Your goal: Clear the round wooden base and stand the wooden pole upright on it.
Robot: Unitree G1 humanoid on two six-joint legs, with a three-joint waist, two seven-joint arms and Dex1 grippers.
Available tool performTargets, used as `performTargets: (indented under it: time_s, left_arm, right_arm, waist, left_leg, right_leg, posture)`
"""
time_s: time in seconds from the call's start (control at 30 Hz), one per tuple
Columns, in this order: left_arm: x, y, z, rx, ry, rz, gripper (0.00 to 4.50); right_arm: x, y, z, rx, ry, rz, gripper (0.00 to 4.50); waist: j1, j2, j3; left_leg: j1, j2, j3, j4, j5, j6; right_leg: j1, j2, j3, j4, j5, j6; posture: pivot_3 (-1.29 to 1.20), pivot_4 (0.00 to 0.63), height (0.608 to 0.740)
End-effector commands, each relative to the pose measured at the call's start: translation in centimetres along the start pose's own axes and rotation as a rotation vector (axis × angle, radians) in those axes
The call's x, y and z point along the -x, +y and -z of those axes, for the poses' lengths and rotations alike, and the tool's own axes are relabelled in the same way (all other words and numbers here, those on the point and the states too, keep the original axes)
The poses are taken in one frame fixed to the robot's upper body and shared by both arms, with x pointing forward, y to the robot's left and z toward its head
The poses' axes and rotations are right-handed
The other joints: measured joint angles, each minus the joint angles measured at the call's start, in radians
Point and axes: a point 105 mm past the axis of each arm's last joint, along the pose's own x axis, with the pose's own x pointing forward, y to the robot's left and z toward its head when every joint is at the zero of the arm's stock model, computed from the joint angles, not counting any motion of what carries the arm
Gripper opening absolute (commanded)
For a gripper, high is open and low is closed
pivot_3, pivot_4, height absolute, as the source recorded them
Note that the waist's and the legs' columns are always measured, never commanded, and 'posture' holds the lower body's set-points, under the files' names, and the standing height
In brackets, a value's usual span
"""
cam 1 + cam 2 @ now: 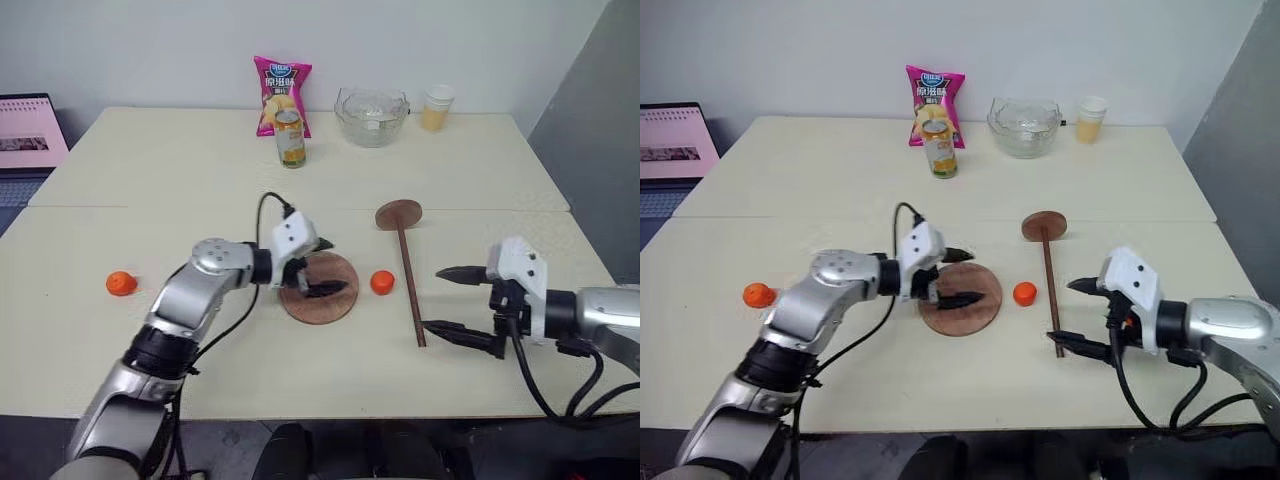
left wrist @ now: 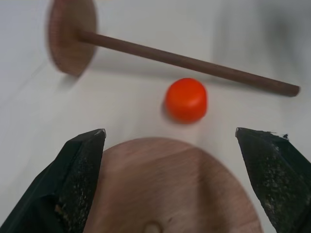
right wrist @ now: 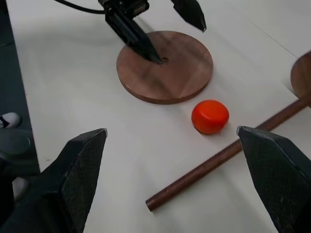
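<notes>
Clutter along the far edge of the cream bench (image 1: pixel 150 180), head view: a pink crisp bag (image 1: pixel 282 92) with a yellow drinks can (image 1: pixel 291 138) before it, a clear glass bowl (image 1: pixel 372 116) and a paper cup (image 1: pixel 436 107). A laptop (image 1: pixel 28 135) sits off the bench at nine o'clock. The large flat reddish-brown round wooden base (image 1: pixel 322 297) lies mid-bench. The left hand (image 1: pixel 325 266) hangs over it, fingers spread, nothing held. A small orange round cap (image 1: pixel 381 283) rests just beside the base at three o'clock; a second orange piece (image 1: pixel 121 284) lies well away at nine o'clock. The thin dark-brown wooden pole (image 1: pixel 409 283) lies flat past the cap, long axis running twelve to six, its small disc end at twelve. The right hand (image 1: pixel 452 303) is open and empty by the pole's bare end.

Left wrist view: open black fingers (image 2: pixel 80 174) over the base, cap and pole beyond.

Right wrist view: spread fingers (image 3: pixel 80 167); the pole's bare end lies between them, cap between pole and base.
</notes>
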Motion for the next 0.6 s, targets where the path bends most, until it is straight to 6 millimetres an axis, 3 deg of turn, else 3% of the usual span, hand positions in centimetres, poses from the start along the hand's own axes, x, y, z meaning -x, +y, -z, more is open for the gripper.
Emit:
performTargets:
  time_s: [0.03, 0.4, 0.6]
  left_arm:
    - [-1.3, 0.0, -1.3, 0.009, -0.029, 0.052, 4.47]
    - [-5.8, -0.9, -0.6, 0.022, 0.021, 0.199, 4.47]
    - [-7.5, -0.5, -0.5, 0.020, 0.029, 0.174, 4.47]
  right_arm:
    - [0.8, 0.3, -0.7, 0.026, -0.011, 0.030, 4.50]
    - [1.1, 0.9, -0.9, 0.018, -0.018, 0.064, 4.50]
    - [1.1, 1.0, -1.2, 0.018, -0.021, 0.069, 4.50]
  waist:
    - [0.002, 0.000, 0.000]
    - [0.003, -0.001, 0.000]
    - [0.004, -0.001, 0.000]
  left_leg:
    - [0.000, 0.000, -0.001, 0.000, 0.000, 0.000]
    - [-0.001, -0.001, 0.000, 0.001, 0.000, 0.000]
    - [-0.001, -0.001, -0.001, 0.001, 0.000, 0.000]
  right_leg:
    - [0.000, 0.000, -0.001, 0.000, 0.000, 0.000]
    - [0.000, 0.001, 0.000, -0.001, -0.001, 0.002]
    - [0.000, 0.001, -0.001, 0.000, -0.002, 0.005]
  posture:
    - [0.00, 0.150, 0.740]
    - [0.00, 0.150, 0.740]
    - [0.00, 0.150, 0.740]
